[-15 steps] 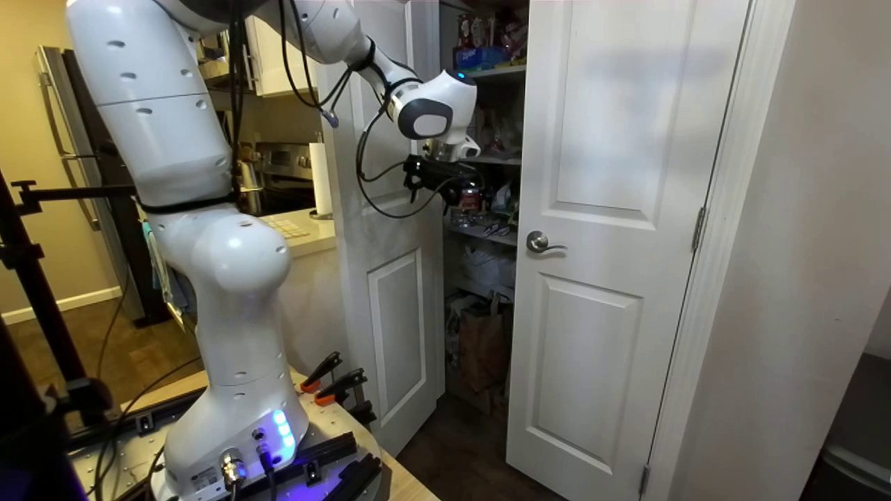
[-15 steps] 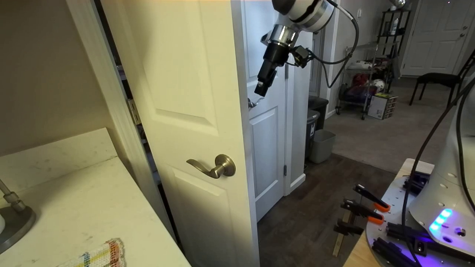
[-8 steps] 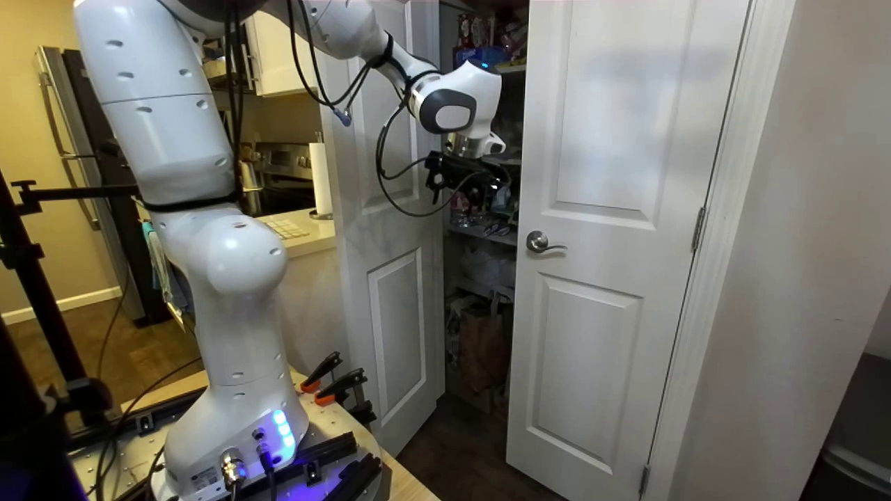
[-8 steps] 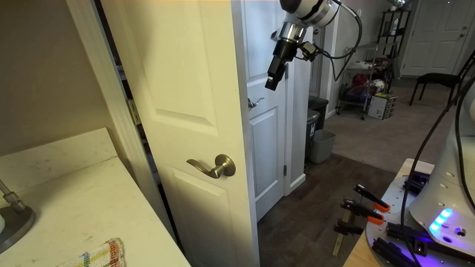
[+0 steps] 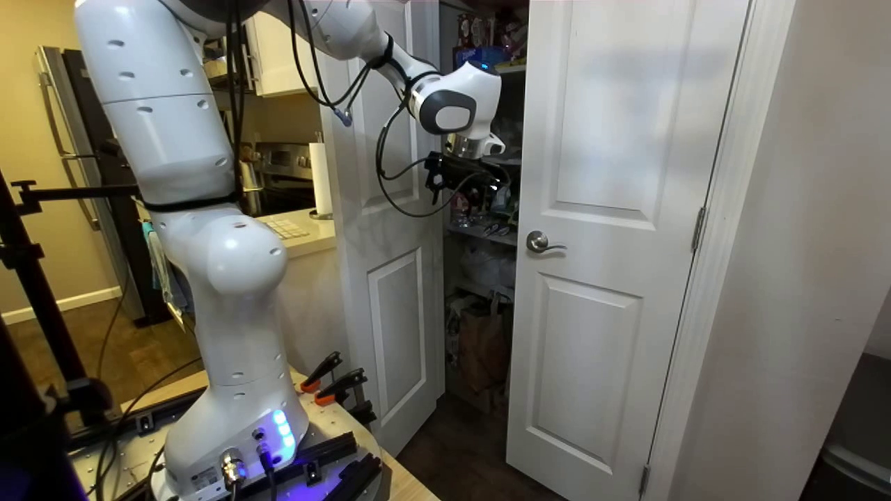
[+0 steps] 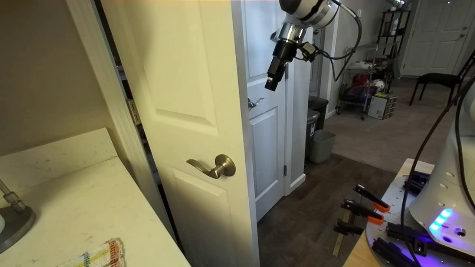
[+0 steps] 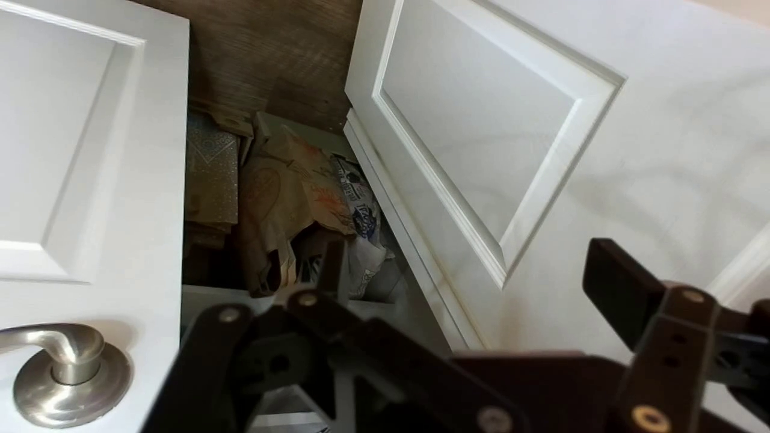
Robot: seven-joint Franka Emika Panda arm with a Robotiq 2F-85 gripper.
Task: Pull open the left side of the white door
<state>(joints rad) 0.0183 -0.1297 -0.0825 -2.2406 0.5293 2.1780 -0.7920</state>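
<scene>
The white door has two panelled leaves with metal lever handles. Its left leaf [image 5: 393, 334] stands swung out wide. In an exterior view it is the near leaf [image 6: 182, 74], with its lever handle [image 6: 217, 167] near the right edge. The wrist view shows its handle-free face [image 7: 541, 313] on the right. The right leaf [image 5: 605, 243] has its handle [image 5: 541, 242] near its left edge and also shows in the wrist view [image 7: 150, 240]. My gripper [image 5: 484, 195] hangs before the gap between the leaves. In the wrist view [image 7: 478, 282] its fingers are apart, holding nothing.
Behind the gap are closet shelves [image 5: 487, 233] and a brown paper bag [image 5: 480, 341]. A kitchen counter [image 6: 74, 196] borders the left leaf. Clamps [image 6: 365, 207] stick out from the robot's table. Cables [image 5: 381, 160] loop from the wrist beside the left leaf.
Between one second and half a second ago, my gripper moved away from the left leaf, toward the right leaf. Since then it is almost still. Both leaves stayed where they were.
</scene>
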